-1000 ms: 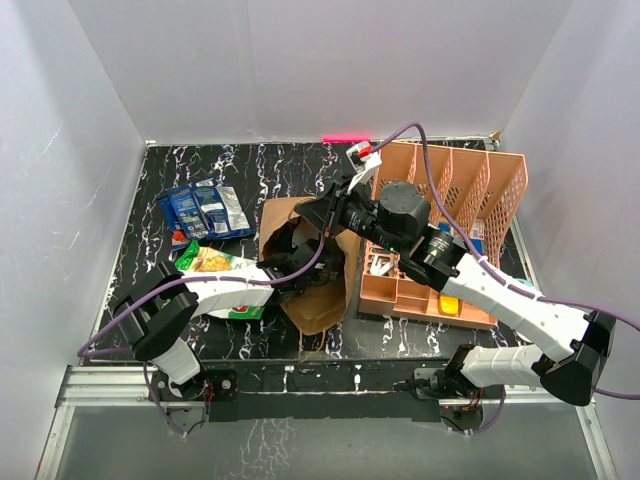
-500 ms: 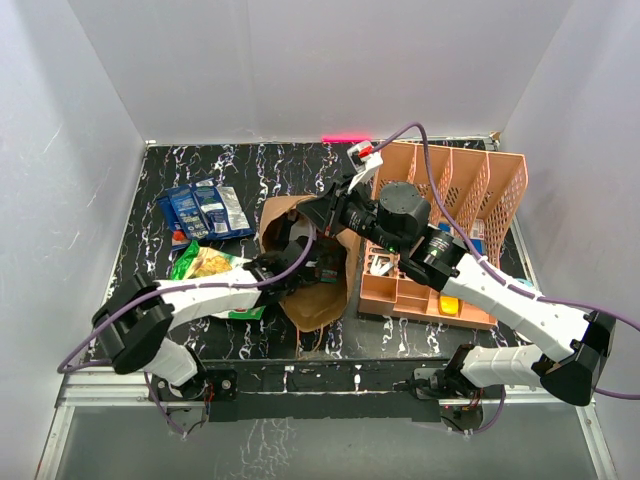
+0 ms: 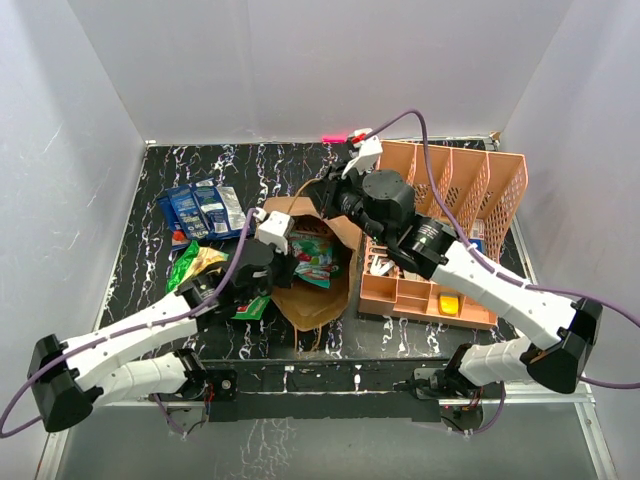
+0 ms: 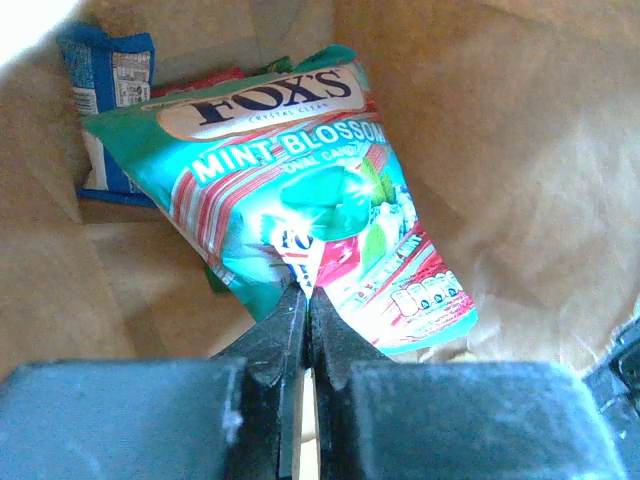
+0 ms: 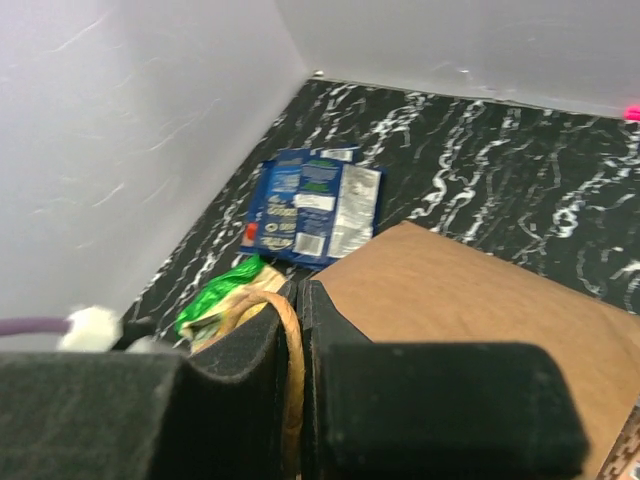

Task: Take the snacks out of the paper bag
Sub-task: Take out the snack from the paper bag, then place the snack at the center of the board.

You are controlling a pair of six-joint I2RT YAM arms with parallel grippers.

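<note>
Mint packet pinched inside the paper bag (image 3: 316, 306) while my right arm holds the mouth open.

The bag lies mid-table toward the near edge. My right gripper (image 5: 298, 298) is closed on its twisted handle (image 5: 291, 340) so the mouth gapes for the other arm. The peach basket (image 3: 470, 182) along the right edge crowds that arm. Blue packets (image 3: 202, 210) and a green packet (image 3: 196, 263) are already out near the left edge. My left gripper (image 4: 308, 298) is clamped on the mint packet (image 4: 300, 185), with a blue packet (image 4: 105, 105), perhaps a red one too, behind it.
</note>
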